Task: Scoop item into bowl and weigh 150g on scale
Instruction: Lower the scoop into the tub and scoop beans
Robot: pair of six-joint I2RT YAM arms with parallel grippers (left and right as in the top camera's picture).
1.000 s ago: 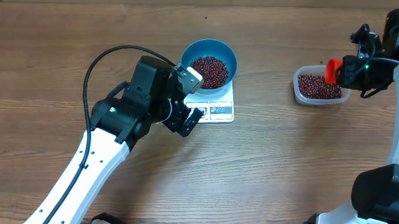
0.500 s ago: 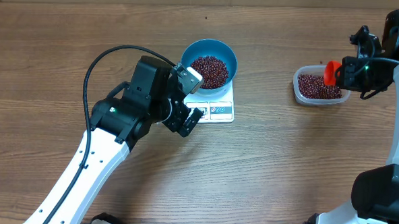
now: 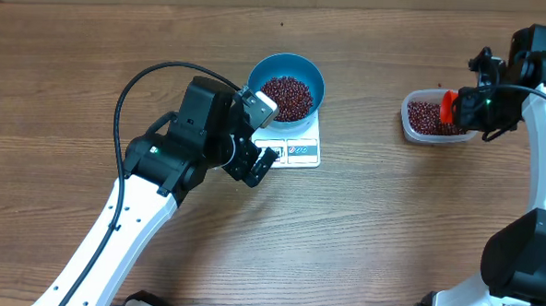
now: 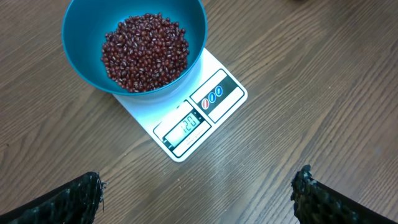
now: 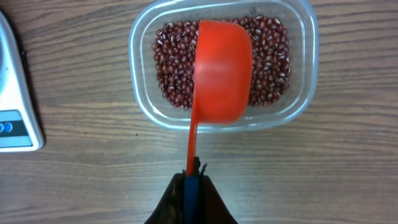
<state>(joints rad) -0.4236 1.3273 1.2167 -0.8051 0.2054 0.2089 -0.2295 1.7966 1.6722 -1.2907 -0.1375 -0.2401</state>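
Observation:
The blue bowl [image 4: 81, 65] stands on the far half of the white scale [image 4: 214, 102], holding a heap of red-brown beans [image 4: 144, 53]. The scale's display [image 4: 186, 127] seems to read 120. My left gripper [image 4: 198, 186] hovers open above bare table just in front of the scale, with nothing between its fingers. My right gripper [image 5: 193, 177] is shut on the blue handle tip of the orange scoop [image 5: 221, 71]. The scoop's cup hangs over the beans [image 5: 171, 62] in the clear tub [image 5: 305, 74], and only its smooth orange surface shows.
In the overhead view the clear tub [image 3: 405, 122] sits at the right, well apart from the scale [image 3: 301, 152]. The left arm [image 3: 176, 153] and its looping cable [image 3: 128, 91] lie left of the bowl. Bare wood separates scale and tub.
The right arm has shifted and brought the scoop slightly left and nearer over the tub. The left arm, bowl and scale have not moved.

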